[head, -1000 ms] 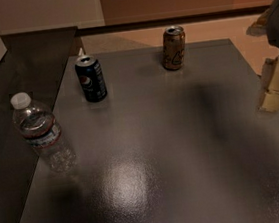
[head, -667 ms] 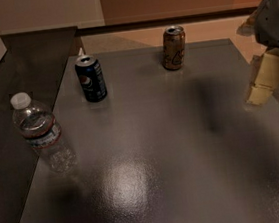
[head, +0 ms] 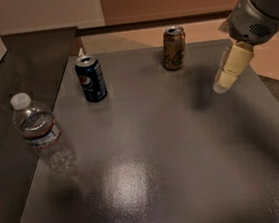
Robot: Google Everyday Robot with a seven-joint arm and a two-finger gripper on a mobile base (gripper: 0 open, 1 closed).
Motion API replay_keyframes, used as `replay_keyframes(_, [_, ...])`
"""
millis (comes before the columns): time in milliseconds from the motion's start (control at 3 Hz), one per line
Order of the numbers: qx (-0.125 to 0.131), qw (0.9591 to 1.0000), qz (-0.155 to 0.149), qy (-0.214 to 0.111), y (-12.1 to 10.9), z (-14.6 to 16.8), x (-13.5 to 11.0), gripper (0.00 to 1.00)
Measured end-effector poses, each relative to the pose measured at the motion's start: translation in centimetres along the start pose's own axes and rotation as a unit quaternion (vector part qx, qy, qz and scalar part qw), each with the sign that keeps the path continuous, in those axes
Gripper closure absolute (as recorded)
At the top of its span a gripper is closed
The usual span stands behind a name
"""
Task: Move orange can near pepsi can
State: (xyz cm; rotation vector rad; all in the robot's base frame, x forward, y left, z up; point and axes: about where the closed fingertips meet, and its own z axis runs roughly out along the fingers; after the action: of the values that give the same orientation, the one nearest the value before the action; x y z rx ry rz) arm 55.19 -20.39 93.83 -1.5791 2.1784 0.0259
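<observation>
Dark glossy worktop (head: 183,143) carries the orange can (head: 174,48) upright at its far edge, brownish with pale markings and a silver top, well apart from the pepsi can (head: 91,79). The gripper (head: 222,85) hovers near it, empty; it is fully open. Approach step, I judge: next, straddle the can.

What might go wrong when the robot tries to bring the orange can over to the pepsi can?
The orange can stands upright by the far edge of the table; the gripper, hovering to its right, might knock it over or off. The pepsi can is upright too, so setting the orange can down too close might topple it.
</observation>
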Motion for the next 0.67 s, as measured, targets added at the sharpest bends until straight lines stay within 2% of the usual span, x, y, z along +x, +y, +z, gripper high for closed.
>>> replay_keyframes(333, [0.018, 0.9987, 0.033, -0.036, -3.6, 2.2, -1.0, 0.00])
replay_keyframes(667, [0.034, 0.9940, 0.071, -0.077, -7.1, 5.1, -2.2, 0.00])
